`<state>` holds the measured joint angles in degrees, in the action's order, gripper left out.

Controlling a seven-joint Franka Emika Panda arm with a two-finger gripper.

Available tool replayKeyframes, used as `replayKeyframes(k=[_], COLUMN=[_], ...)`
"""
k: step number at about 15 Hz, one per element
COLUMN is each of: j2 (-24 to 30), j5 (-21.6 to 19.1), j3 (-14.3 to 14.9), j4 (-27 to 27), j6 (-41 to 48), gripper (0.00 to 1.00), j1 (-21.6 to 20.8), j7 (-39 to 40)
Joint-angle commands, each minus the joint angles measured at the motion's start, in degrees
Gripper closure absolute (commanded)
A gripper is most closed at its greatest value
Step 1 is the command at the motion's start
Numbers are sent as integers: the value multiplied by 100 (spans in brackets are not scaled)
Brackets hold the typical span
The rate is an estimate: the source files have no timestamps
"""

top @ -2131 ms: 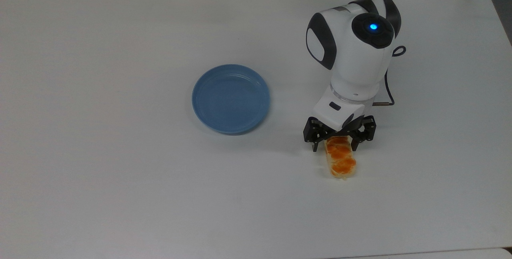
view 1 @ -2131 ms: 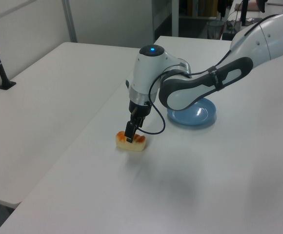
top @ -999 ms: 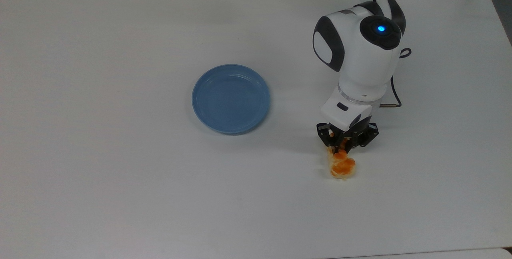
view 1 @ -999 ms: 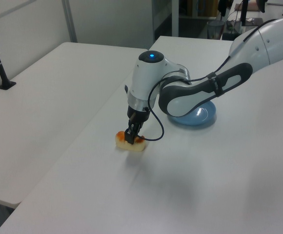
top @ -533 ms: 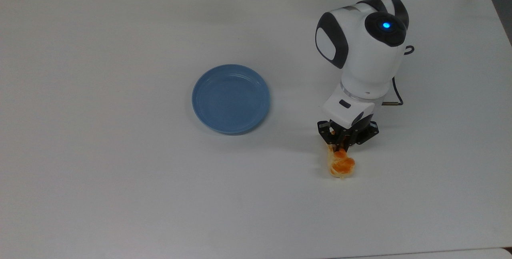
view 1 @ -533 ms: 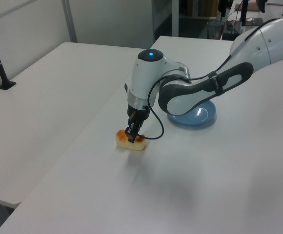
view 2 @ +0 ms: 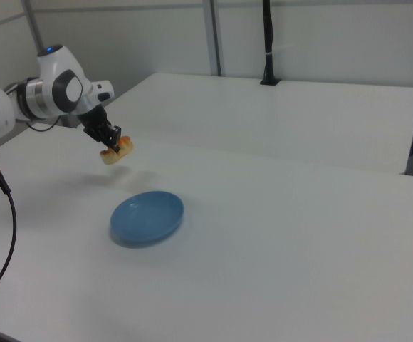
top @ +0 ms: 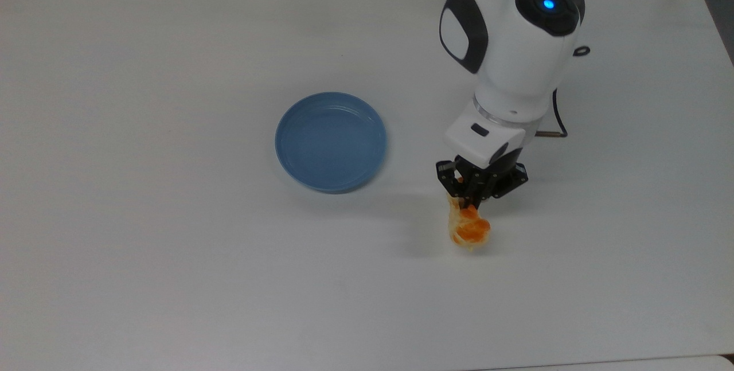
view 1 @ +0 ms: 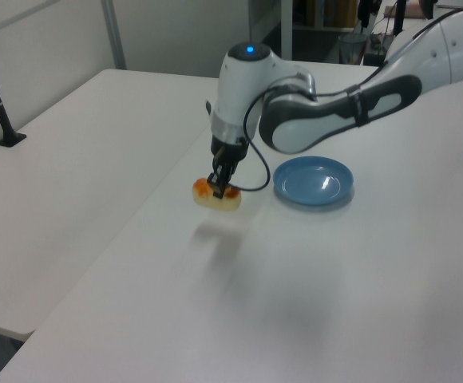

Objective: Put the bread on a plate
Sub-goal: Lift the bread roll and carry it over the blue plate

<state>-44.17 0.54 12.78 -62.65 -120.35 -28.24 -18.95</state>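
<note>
The bread (top: pixel 469 230) (view 1: pixel 216 195) (view 2: pixel 115 152), a small orange-brown roll with pale sides, hangs in the air above the white table, its shadow on the surface below. My gripper (top: pixel 465 203) (view 1: pixel 218 187) (view 2: pixel 111 146) is shut on its top, pointing down. The light-blue plate (top: pixel 331 141) (view 1: pixel 314 181) (view 2: pixel 147 216) lies empty on the table. In the top view it is well to the left of the bread and a little farther back. In the left view it is to the bread's right.
The white table (top: pixel 172 245) is wide and bare around the plate. A second white table (view 1: pixel 72 175) adjoins it across a seam in the left view. A black post (view 2: pixel 268 43) stands at the far edge in the right view. A black cable (top: pixel 559 124) loops by the wrist.
My gripper closed on the bread, then lifted it off the table and carried it slightly toward the top view's left, nearer the plate. The plate has not moved.
</note>
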Motion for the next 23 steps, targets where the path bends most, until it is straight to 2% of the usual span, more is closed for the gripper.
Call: replayKeyframes(k=[1, 3, 10, 18, 20, 23], j2=[794, 1032, 1981, 2403, 2597, 2580], j5=[-851, -1090, -1100, -1100, -1100, -1100], j3=[522, 629, 629, 638, 664, 682], j4=[-668, -1011, -2681, -3410, -3683, -3947], j6=[529, 583, 399, 257, 249, -180], gripper=[96, 96, 96, 96, 96, 93], j1=[-50, 89, 222, 573, 583, 521], j7=[979, 1323, 2027, 2588, 2791, 2722])
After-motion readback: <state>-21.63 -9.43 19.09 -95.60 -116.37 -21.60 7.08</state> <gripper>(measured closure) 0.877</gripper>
